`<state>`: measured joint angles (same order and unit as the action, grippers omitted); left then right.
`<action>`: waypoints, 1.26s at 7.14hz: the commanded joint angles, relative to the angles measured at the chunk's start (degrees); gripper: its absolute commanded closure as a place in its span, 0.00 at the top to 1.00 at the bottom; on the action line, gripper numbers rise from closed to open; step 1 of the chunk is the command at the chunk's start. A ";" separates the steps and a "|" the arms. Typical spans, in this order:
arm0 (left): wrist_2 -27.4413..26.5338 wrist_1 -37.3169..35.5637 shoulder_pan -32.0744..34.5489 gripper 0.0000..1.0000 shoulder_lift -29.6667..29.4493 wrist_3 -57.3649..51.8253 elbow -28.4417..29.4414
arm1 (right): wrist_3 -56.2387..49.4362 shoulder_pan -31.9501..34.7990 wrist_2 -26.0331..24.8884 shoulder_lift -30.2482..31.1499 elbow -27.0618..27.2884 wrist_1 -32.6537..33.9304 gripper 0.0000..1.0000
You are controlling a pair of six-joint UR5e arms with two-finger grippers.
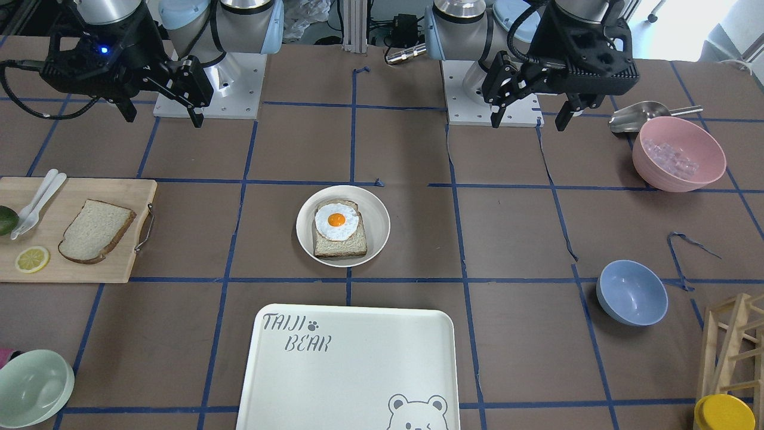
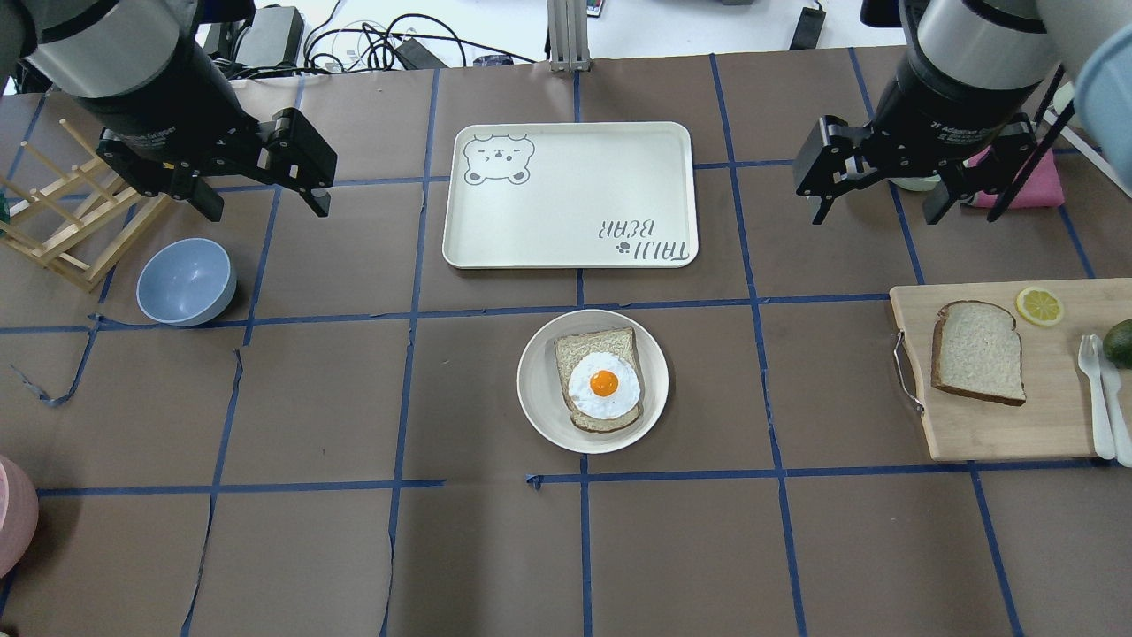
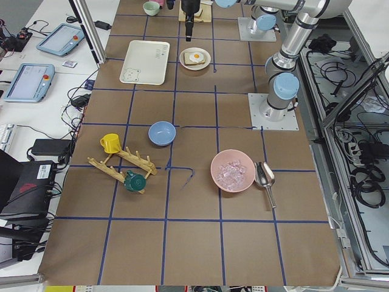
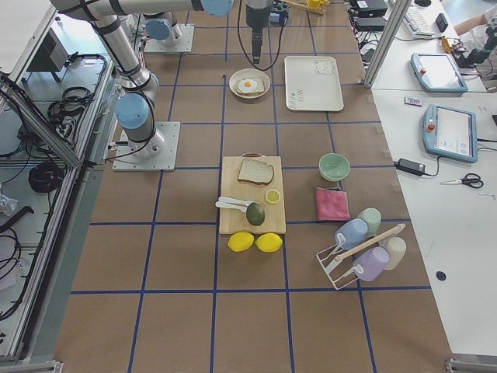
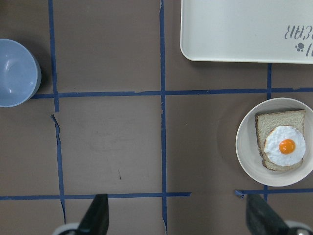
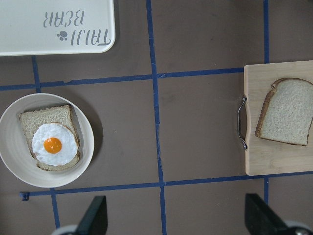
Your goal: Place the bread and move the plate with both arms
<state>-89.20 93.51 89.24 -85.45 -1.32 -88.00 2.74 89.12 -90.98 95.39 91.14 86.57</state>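
The bread (image 2: 977, 352) lay on the cutting board (image 2: 973, 433) on the desk's right side, and the plate (image 2: 539, 380), carrying egg toast (image 2: 601, 389), sat mid-desk. The left gripper (image 2: 267, 210) and right gripper (image 2: 875, 217) hovered above the desk with jaws apart.

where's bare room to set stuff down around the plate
Bare table lies between the plate and the board, between the plate and the blue bowl, and across the squares on the robot's side of the plate. The tray holds nothing. Crowded: the board, with bread, lemon slice, cutlery and avocado; and the rack by the blue bowl.
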 commanded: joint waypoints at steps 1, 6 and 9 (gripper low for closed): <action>-0.10 0.01 -0.03 1.00 0.11 0.00 -0.07 | -0.01 0.09 0.10 0.06 0.01 0.00 1.00; -0.01 0.10 -0.03 1.00 0.11 0.00 -0.07 | 0.07 0.00 0.01 0.06 0.01 0.09 1.00; 0.07 0.01 -0.03 1.00 0.11 0.00 -0.07 | 0.16 -0.09 -1.04 -1.25 0.80 1.31 1.00</action>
<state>-89.19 93.53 89.21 -85.34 -1.32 -88.07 2.87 89.10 -91.64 94.58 91.76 87.00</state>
